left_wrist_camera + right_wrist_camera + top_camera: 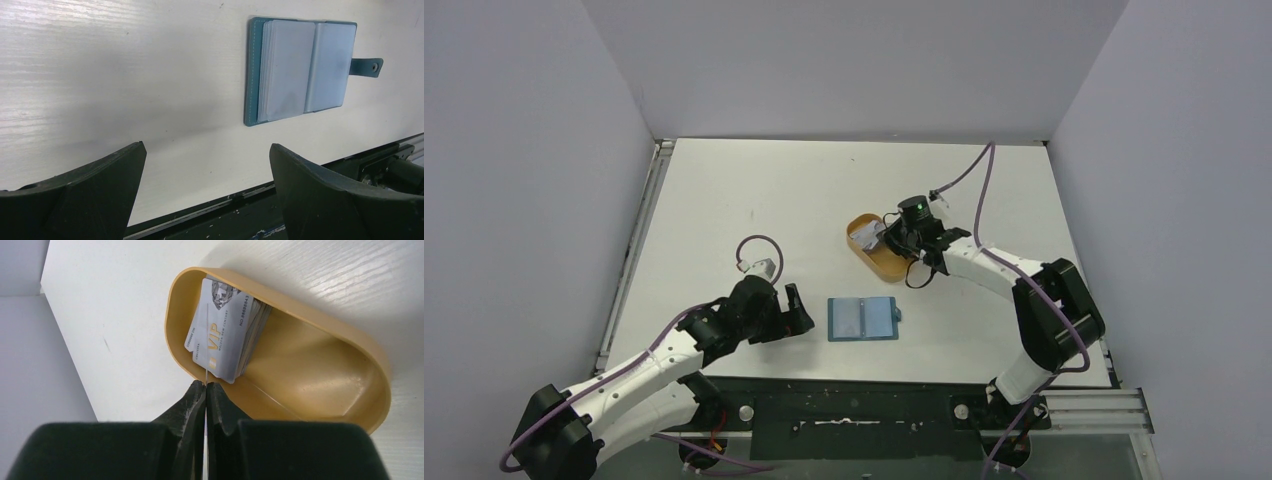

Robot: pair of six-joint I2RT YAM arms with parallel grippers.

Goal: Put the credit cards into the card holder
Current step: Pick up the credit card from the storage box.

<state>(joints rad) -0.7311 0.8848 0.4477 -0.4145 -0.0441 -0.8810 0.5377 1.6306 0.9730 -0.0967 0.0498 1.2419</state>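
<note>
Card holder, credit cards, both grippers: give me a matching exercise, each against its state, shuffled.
Things:
1 card holder
2 credit cards
3 left gripper
4 right gripper

States:
A shut on one card
B lying open on the table
C stacked in the tan tray
D open, holding nothing

Pairs: 1-B, 2-C, 3-D, 4-A

Top view: steeply down over the whole table [754,190]. Wrist views: low and close, left sharing the card holder [300,70], right the tray [310,375].
</note>
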